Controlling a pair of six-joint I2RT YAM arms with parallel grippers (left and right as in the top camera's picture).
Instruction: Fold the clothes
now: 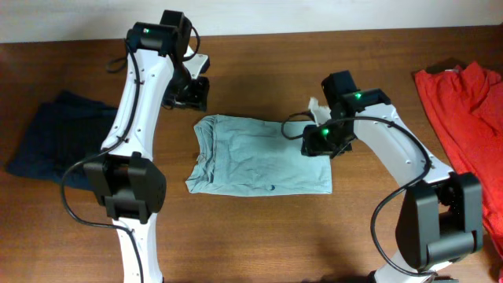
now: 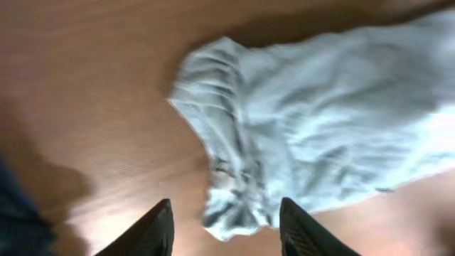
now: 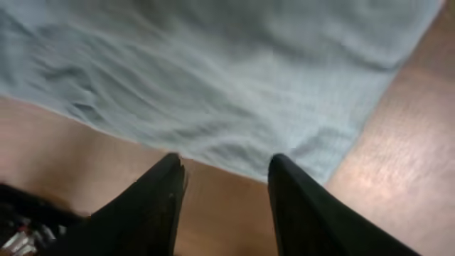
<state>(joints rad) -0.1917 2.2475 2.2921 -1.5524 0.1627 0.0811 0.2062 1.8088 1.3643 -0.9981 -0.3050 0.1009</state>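
Observation:
A pale blue-grey garment point(image 1: 259, 157) lies folded flat in the table's middle. It also shows in the left wrist view point(image 2: 313, 121) and the right wrist view point(image 3: 227, 78). My left gripper point(image 1: 189, 93) is open and empty, above the table just beyond the garment's far left corner; its fingers point(image 2: 226, 226) straddle a bunched corner without touching. My right gripper point(image 1: 321, 141) is open and empty over the garment's right edge; its fingers point(image 3: 226, 186) hover at that edge.
A dark navy garment point(image 1: 59, 137) lies at the table's left. A red garment point(image 1: 464, 110) lies at the right edge. Bare wood table point(image 1: 259, 228) runs along the front.

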